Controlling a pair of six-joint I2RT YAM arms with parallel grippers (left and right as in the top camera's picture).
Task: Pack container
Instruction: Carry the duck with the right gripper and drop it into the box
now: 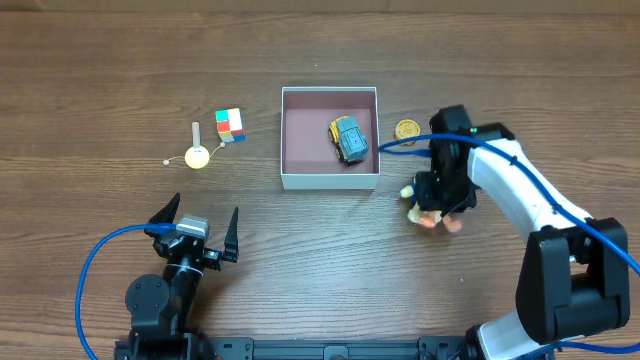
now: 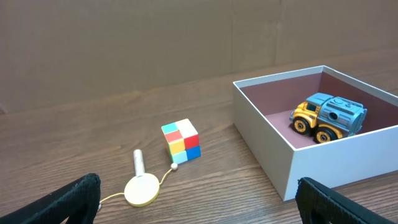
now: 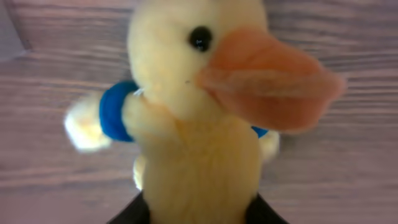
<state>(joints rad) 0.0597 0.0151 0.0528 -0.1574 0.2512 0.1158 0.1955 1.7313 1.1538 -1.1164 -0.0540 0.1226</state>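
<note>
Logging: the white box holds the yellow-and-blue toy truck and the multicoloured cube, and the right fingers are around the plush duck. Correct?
No. The overhead view shows the multicoloured cube on the wooden table left of the square white-walled container, not inside. Only the yellow-and-blue toy truck is inside, and the fingers of the right gripper are around the yellow plush duck.

Plush duck [image 1: 428, 221] lay mostly hidden under the right gripper [image 1: 441, 200], its body blurred and cut off between the fingers [image 3: 132, 215], gold disc [image 1: 406, 129] beyond the gripper was perhaps a coin.
</note>
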